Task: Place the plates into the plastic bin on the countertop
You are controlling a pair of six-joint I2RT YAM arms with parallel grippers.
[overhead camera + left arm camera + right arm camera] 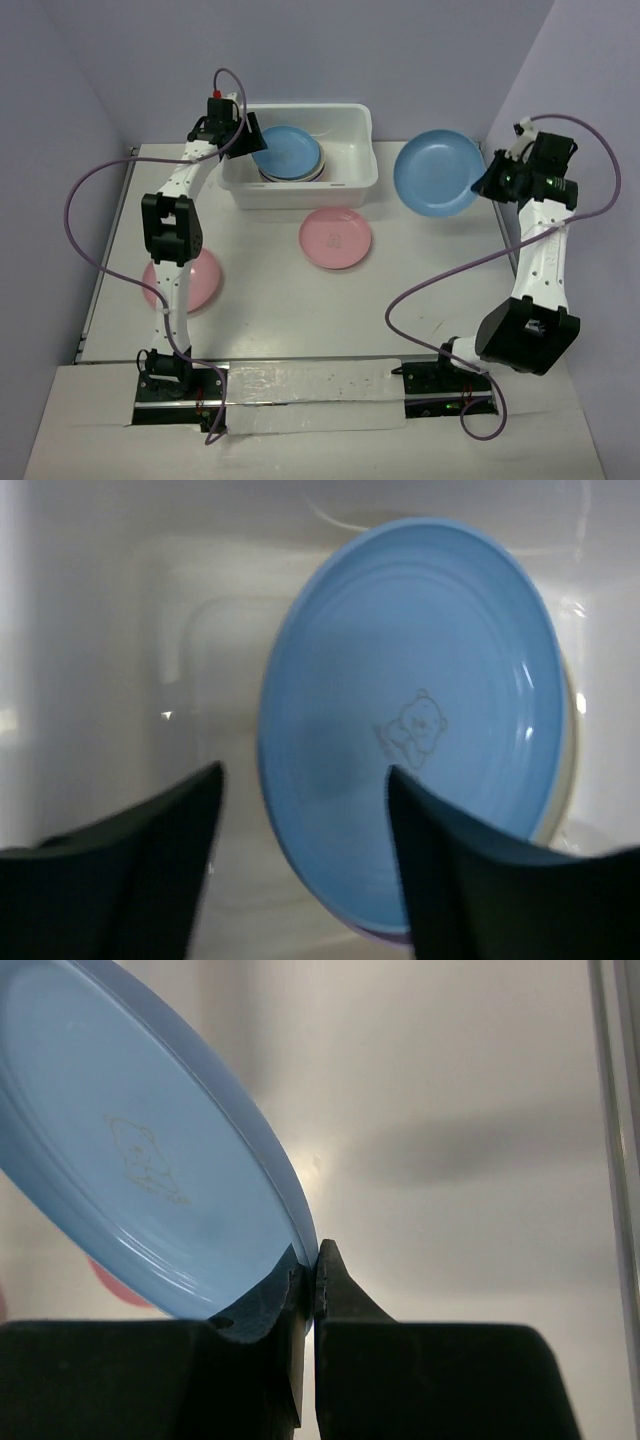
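Observation:
The white plastic bin (pixel 352 122) stands at the back of the countertop (pixel 300 310). A stack of plates topped by a blue plate (pixel 287 151) lies in it, also in the left wrist view (pixel 420 700). My left gripper (pixel 247 131) hovers open and empty over the bin's left part, above that stack (pixel 305 780). My right gripper (pixel 487 181) is shut on the rim of another blue plate (pixel 436 172), held up right of the bin (pixel 130 1160). A pink plate (pixel 335 237) lies in front of the bin. Another pink plate (pixel 205 280) lies at the left, partly under the left arm.
Lilac-grey walls bound the countertop at the back and both sides. Purple cables loop from both arms. A strip of white tape (pixel 310 393) lies between the arm bases at the near edge.

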